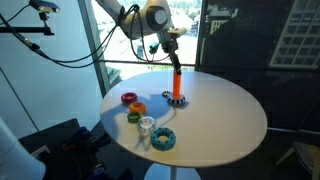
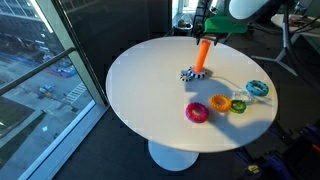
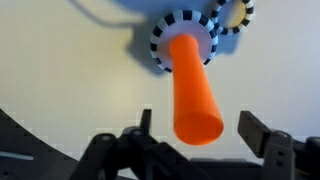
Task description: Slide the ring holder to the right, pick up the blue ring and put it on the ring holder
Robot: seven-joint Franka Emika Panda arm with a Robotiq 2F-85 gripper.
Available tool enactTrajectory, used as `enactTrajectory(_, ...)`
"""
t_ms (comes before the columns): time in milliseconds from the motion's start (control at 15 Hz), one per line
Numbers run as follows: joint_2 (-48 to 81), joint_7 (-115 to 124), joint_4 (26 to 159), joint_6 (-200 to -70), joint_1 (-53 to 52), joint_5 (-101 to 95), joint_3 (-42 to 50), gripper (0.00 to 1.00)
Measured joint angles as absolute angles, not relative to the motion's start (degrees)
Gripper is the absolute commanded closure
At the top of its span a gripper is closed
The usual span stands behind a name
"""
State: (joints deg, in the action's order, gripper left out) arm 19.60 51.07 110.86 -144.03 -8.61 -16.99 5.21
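Observation:
The ring holder (image 1: 176, 85) is a slim orange peg on a dark, striped round base (image 3: 185, 40), upright near the middle of the white round table (image 1: 220, 115). In both exterior views my gripper (image 1: 170, 45) hangs right over the peg's top (image 2: 202, 55). In the wrist view the gripper (image 3: 200, 128) is open, its fingers (image 3: 262, 135) standing either side of the peg's tip (image 3: 197, 120) with a gap on each side. The blue ring (image 1: 164, 139), chunky and teal, lies flat near the table's edge, well away from the gripper (image 2: 212, 30).
A pink ring (image 1: 129, 99), a green ring (image 1: 133, 117) and a pale whitish ring (image 1: 146, 124) lie in a curved row with the blue ring. One black-and-white striped ring (image 3: 235, 12) sits just beside the holder's base. Windows and a black stand surround the table.

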Motion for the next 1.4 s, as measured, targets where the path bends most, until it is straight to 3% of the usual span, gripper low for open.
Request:
enactTrajectory(333,19.9,51.9,110.6,-144.4,-9.2,-17.6,6.3,0.8)
enactTrajectory(1400,17.5,52.0,111.7,-136.9,-9.0,-17.6,6.6,0.8)
